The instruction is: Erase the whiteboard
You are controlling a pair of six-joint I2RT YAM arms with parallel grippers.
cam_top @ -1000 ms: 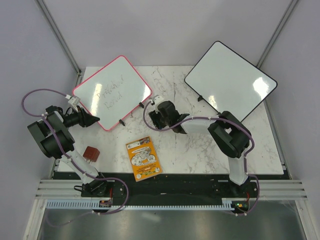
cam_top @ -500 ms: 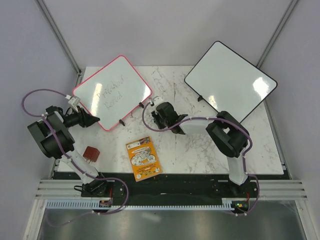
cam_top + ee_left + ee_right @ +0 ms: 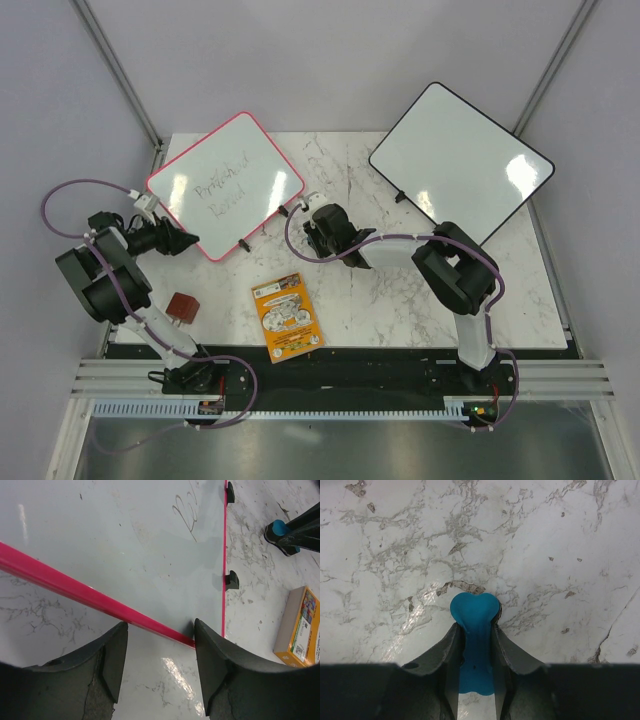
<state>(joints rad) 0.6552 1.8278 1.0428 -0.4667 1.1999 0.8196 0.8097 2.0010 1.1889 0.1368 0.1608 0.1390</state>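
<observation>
we have the blue eraser (image 3: 474, 611) clamped in our right fingers (image 3: 509, 652) near the whiteboard (image 3: 225, 185); our left fingers (image 3: 100, 667) gape astride its corner. next, likely, we carry the eraser onto the writing.

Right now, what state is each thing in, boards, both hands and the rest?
pink-framed whiteboard, handwriting on it, not erased
left hand, open astride the board's pink edge
right hand, shut on the blue piece
black-framed whiteboard, blank
orange box, lying flat
red block, lying free
</observation>
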